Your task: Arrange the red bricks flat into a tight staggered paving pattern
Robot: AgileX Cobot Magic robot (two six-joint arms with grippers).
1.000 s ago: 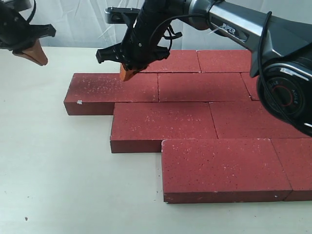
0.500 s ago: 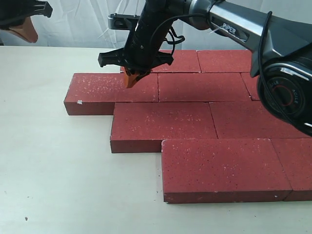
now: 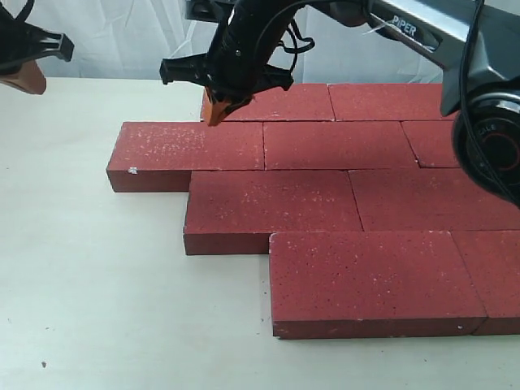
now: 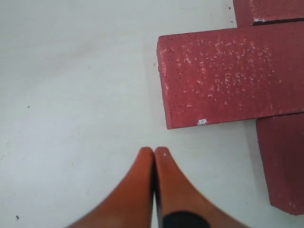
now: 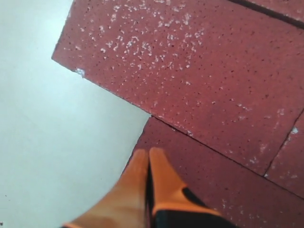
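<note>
The pale, matte desk (image 3: 97,284) carries the red bricks (image 3: 268,199), lying flat in four staggered rows with edges touching. The second row from the back reaches furthest left; nearer rows step rightward.

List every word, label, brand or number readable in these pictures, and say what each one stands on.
"PIPER": white letters on the dark link of the right arm, in the exterior view.
Round joint housing at that view's right edge: small lettering, too blurred to read.
Red bricks and table: no text in any view.
</note>
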